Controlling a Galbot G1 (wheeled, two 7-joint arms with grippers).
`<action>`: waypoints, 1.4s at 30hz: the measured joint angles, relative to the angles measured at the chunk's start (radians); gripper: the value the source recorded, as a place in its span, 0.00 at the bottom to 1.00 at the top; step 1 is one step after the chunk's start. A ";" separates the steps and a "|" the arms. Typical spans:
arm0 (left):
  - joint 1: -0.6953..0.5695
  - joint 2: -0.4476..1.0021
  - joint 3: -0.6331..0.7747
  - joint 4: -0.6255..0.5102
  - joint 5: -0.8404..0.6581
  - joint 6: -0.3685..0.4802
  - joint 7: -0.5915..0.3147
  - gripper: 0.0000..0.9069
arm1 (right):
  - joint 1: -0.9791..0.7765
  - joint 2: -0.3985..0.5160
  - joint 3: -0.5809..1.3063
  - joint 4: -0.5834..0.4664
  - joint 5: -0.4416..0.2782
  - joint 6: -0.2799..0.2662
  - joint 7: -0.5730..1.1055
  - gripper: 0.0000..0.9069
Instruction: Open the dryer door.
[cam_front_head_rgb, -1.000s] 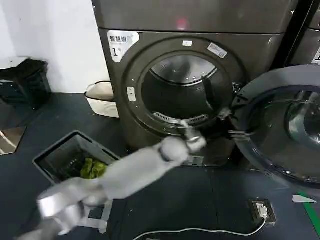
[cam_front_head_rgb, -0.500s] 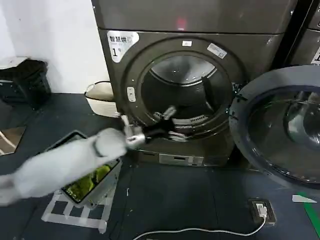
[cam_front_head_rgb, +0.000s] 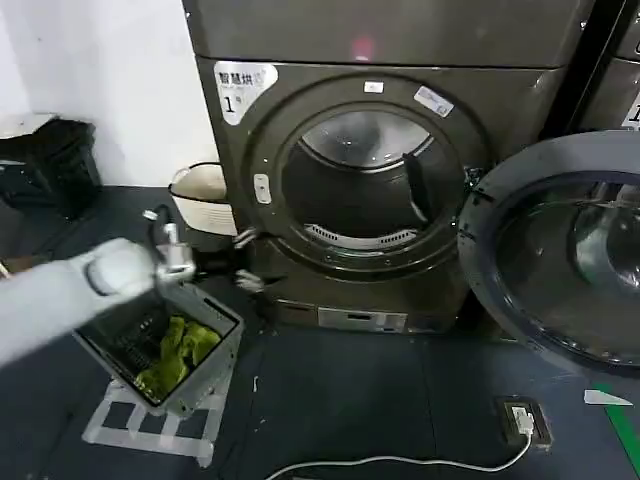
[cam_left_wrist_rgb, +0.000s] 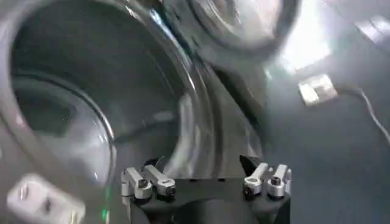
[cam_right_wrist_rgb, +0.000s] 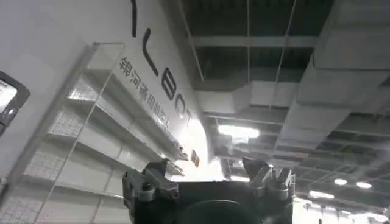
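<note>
Since the earlier frames the left gripper (cam_front_head_rgb: 240, 262) is drawing back from the opened door toward the robot's left, now hanging beside the machine's lower front above the laundry basket (cam_front_head_rgb: 215, 375), jaws apart and empty. Well off to the jaws' right, the dryer door (cam_front_head_rgb: 555, 250) is standing swung wide open, so the task appears done. Raised toward the ceiling, the right gripper (cam_right_wrist_rgb: 207, 176) is idling, jaws apart.
</note>
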 joint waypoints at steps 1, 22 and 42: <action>-0.033 0.010 0.038 0.023 0.035 -0.018 0.039 1.00 | 0.000 -0.001 0.001 -0.004 0.000 0.001 0.000 1.00; -0.263 0.009 0.174 0.381 0.445 -0.268 0.415 1.00 | 0.005 0.000 -0.017 -0.021 -0.002 0.004 -0.004 1.00; -0.197 0.026 0.019 0.427 0.606 -0.313 0.423 1.00 | 0.006 0.016 -0.028 0.011 -0.004 0.000 -0.003 1.00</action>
